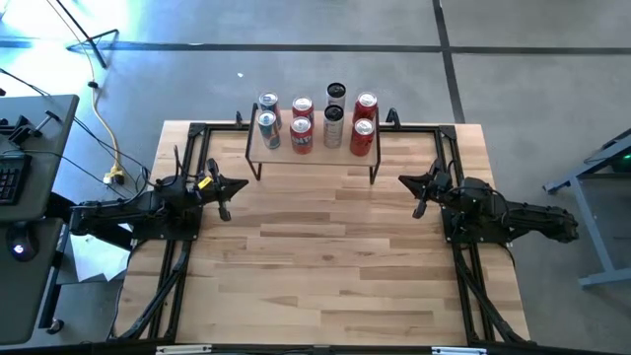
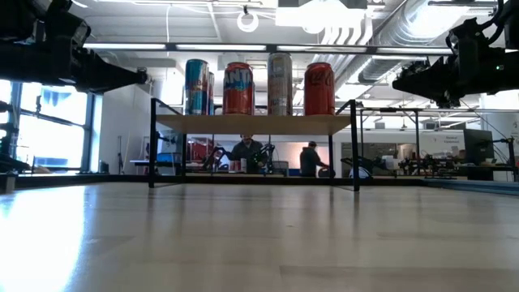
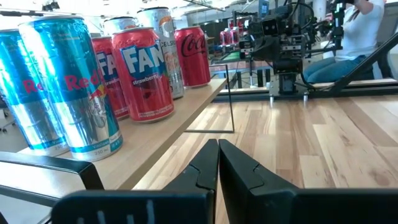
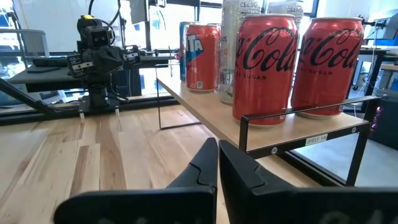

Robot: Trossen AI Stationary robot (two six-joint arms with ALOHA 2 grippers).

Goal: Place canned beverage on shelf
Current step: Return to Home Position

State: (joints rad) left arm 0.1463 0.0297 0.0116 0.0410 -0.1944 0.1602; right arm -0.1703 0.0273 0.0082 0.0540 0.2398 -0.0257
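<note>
The shelf [image 1: 314,155], a light wooden top on thin black wire legs, stands at the table's far middle. Several cans stand upright on its top: blue ones [image 1: 267,128] at the left, red ones [image 1: 302,135] beside them, silver and dark ones [image 1: 333,125] right of the middle, red cola cans [image 1: 363,137] at the right. My left gripper [image 1: 225,197] is shut and empty, left of the shelf and nearer than it, above the table. My right gripper [image 1: 418,194] is shut and empty, right of the shelf. Both grippers' shut fingers show in the left wrist view [image 3: 217,163] and the right wrist view [image 4: 217,163].
A black metal frame [image 1: 197,133] runs along the table's sides and far edge. A desk with a keyboard [image 1: 12,173] stands off the table's left. People sit in the room beyond the shelf [image 2: 247,152]. The wooden tabletop [image 1: 325,256] stretches between the arms.
</note>
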